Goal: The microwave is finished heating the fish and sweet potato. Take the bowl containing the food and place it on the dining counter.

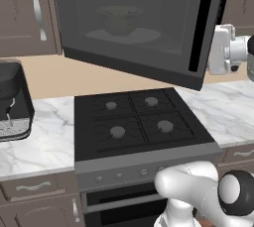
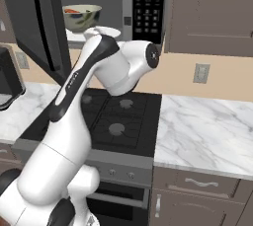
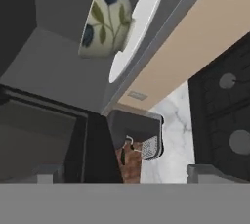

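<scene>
The microwave [image 2: 148,5] hangs above the stove with its tinted door [image 1: 144,28] swung wide open. Inside, the pale bowl [image 2: 81,17] with a leaf pattern stands on the white turntable [image 2: 74,36]; through the door glass the bowl [image 1: 119,19] looks dim. A red-orange bit of sweet potato [image 2: 72,11] peeks over the rim; the fish is hidden inside. In the rolled hand view the bowl [image 3: 105,20] and turntable [image 3: 139,22] lie ahead of my gripper [image 3: 128,175], some way off. Its fingertips [image 3: 46,174] stand far apart with nothing between them. The dining counter is out of view.
A black stove [image 1: 139,122] sits under the microwave, with marble worktop [image 2: 207,131] on both sides. A dark coffee machine [image 1: 12,102] stands on the left worktop. The open door juts out over the stove's left half. Brown cabinets [image 2: 212,13] flank the microwave.
</scene>
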